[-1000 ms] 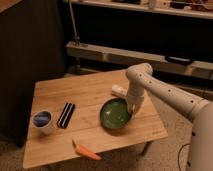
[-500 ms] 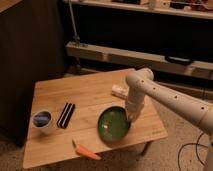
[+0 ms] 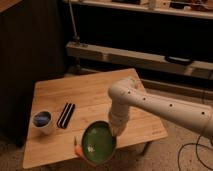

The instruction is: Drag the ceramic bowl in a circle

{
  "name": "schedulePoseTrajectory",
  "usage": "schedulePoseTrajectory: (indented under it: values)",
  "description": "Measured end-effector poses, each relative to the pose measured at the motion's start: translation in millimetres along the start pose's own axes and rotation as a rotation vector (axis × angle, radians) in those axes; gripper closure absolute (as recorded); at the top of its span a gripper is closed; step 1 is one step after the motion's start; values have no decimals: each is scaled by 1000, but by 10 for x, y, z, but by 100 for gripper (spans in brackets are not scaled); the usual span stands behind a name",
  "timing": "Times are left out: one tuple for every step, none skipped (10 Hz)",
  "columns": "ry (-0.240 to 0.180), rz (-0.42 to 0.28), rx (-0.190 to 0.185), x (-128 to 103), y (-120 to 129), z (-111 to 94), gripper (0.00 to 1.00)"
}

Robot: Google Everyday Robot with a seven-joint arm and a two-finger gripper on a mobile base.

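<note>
The wide, glossy green ceramic bowl (image 3: 98, 144) has travelled from right of centre on the pale wooden counter (image 3: 90, 92) to its near edge, so part of the circle appears done. My gripper (image 3: 118, 131) sits at the bowl's far-right rim; it is closed, holding the rim. Obstruction: the small orange carrot (image 3: 77, 149) lies against the bowl's left side. The white cup with a blue inside (image 3: 42, 120) and the flat black bar (image 3: 65, 115) lie apart to the left.
</note>
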Motion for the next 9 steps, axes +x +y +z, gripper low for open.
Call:
schedulePoseTrajectory:
  values:
    - [-1, 1, -1, 18, -84, 21, 97]
    - [-5, 12, -1, 63, -138, 50, 97]
    - [-6, 27, 3, 178, -176, 82, 97]
    - [-7, 44, 10, 343, -194, 102, 97]
    - [-16, 74, 13, 566, -148, 118, 97]
    - [-24, 110, 16, 783, -68, 134, 97]
    - [-34, 148, 17, 964, 5, 161, 97]
    - [-49, 221, 18, 1215, 147, 198, 97]
    - [-58, 263, 17, 1343, 233, 211, 97]
